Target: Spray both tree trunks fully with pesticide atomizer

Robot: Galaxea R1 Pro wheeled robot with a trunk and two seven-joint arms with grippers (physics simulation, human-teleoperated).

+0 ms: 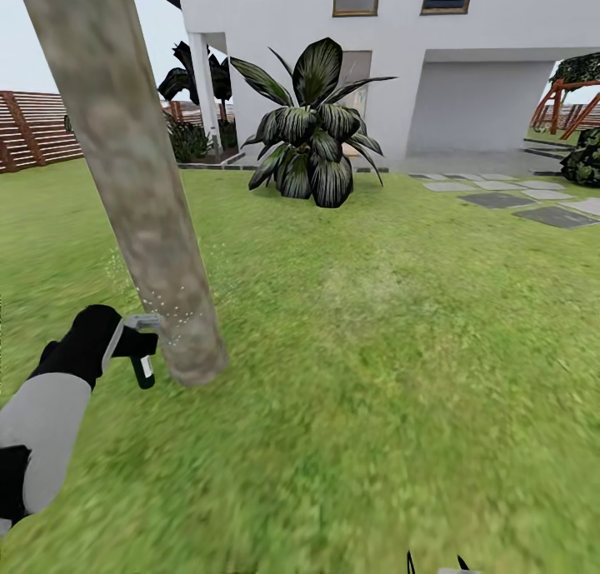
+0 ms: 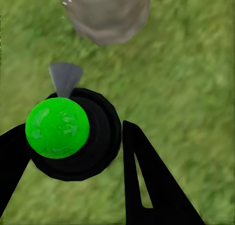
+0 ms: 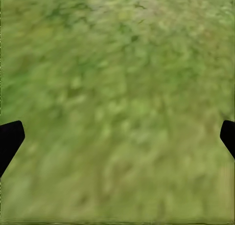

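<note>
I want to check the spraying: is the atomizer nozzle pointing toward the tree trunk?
Yes, in the left wrist view the grey nozzle of the pesticide atomizer points at the tree trunk, where pale specks lie.

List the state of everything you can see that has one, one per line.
Left claw: shut on the atomizer.
Atomizer: held, nozzle aimed at the trunk's base.
Trunk: leaning, pale specks low down near the nozzle.
Right claw: open, above grass.
</note>
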